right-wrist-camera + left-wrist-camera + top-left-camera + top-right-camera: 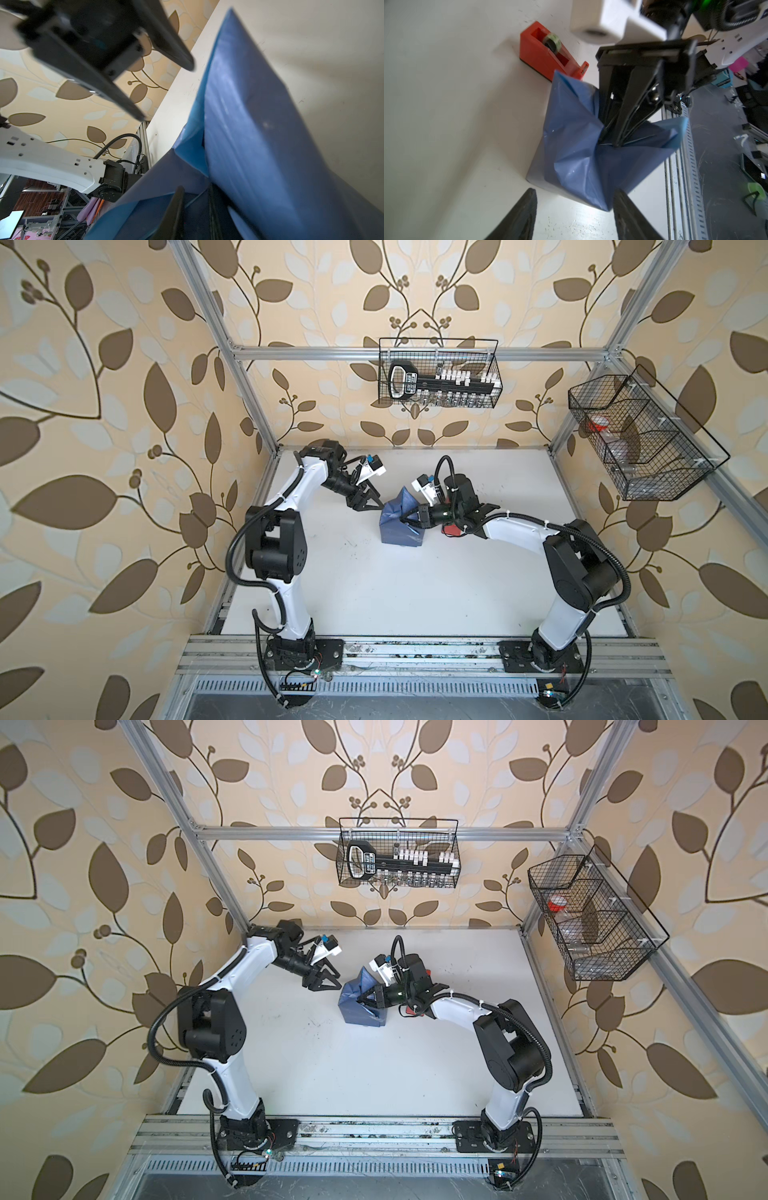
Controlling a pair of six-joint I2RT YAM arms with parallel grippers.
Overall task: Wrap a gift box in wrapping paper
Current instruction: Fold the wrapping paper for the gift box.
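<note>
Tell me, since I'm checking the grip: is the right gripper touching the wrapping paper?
Touching. The left wrist view shows the right gripper pinching a gathered fold of the wrapping paper.

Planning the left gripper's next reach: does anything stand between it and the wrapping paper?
Nothing visible does. The left gripper, open, hangs just beside the wrapping paper, with only table between them. The right gripper pinches the paper's top folds, and the red tape dispenser sits beyond the paper.

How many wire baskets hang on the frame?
2. The back wire basket hangs on the rear rail; the side wire basket on the right side rail. None seems hidden.
</note>
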